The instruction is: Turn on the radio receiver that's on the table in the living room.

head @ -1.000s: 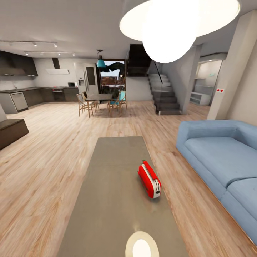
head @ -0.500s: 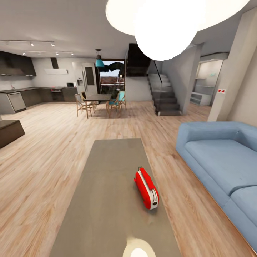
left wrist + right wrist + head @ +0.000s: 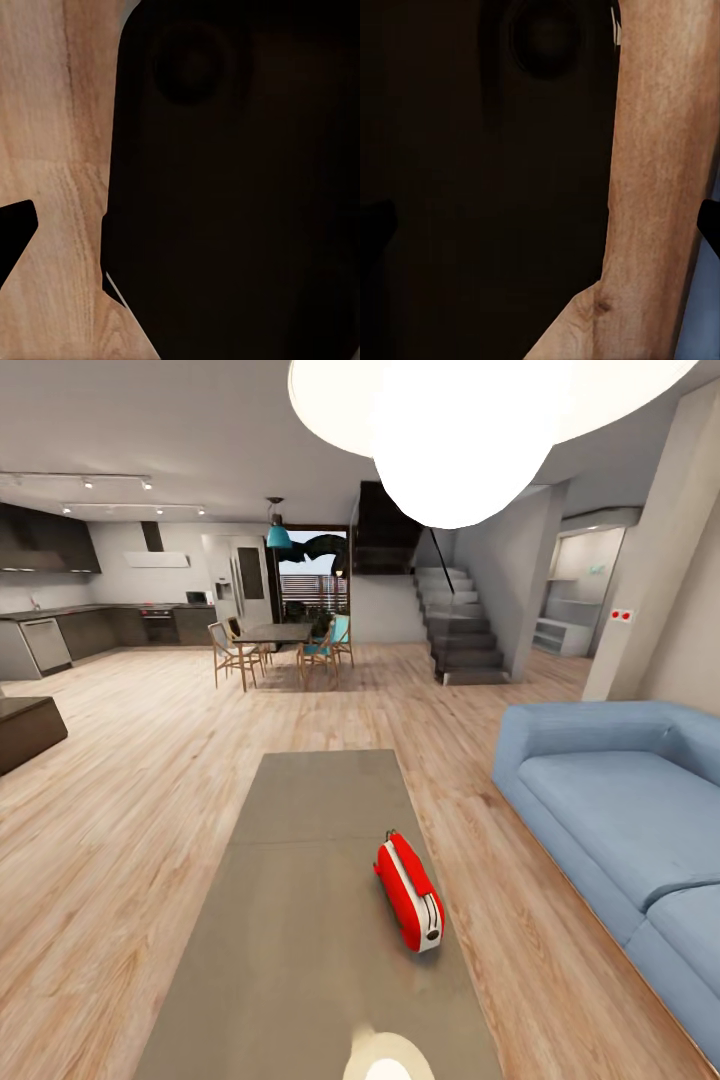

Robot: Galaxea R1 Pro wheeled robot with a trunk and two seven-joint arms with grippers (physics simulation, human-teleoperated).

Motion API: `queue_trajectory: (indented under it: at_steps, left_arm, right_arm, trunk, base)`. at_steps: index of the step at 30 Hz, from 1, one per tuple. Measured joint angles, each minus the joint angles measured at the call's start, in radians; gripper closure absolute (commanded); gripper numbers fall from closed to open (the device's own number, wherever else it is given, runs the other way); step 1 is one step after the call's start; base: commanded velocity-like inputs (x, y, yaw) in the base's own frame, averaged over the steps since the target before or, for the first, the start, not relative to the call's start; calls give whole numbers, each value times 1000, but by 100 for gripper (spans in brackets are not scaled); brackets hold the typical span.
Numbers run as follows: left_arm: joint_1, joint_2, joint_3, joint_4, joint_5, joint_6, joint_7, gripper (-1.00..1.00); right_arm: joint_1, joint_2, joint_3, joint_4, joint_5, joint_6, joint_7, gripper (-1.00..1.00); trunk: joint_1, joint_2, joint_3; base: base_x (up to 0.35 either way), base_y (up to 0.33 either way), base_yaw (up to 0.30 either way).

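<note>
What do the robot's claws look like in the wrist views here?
Little shows: the left claw fingertip is a plain matte black wedge, and the right claw fingertip is black too. No cables or markings are visible on them.

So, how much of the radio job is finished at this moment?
Done: the robot faces the long grey table in the living room, beside the light blue sofa. The red radio receiver lies on the table's sofa side, mostly on the near side of the seam. In hand: nothing yet; no arm is near it in the head view. Left: reach the radio and switch it on.
</note>
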Motion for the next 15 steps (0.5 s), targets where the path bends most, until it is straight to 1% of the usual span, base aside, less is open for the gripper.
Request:
queue_trajectory:
  at_steps: [8,11,15]
  left_arm:
    - [0,0,-1,0,0,0,-1,-100]
    - [0,1,-1,0,1,0,-1,-100]
    - [0,2,0,0,1,0,-1,-100]
  right_arm:
    - [0,0,0,0,0,0,0,-100]
    - [0,0,0,0,0,0,0,-100]
    - [0,0,0,0,0,0,0,-100]
  trunk:
    - [0,0,0]
    - [0,0,0]
    - [0,0,0]
  base:
    - [14,0,0]
    - [157,0,0]
    - [258,0,0]
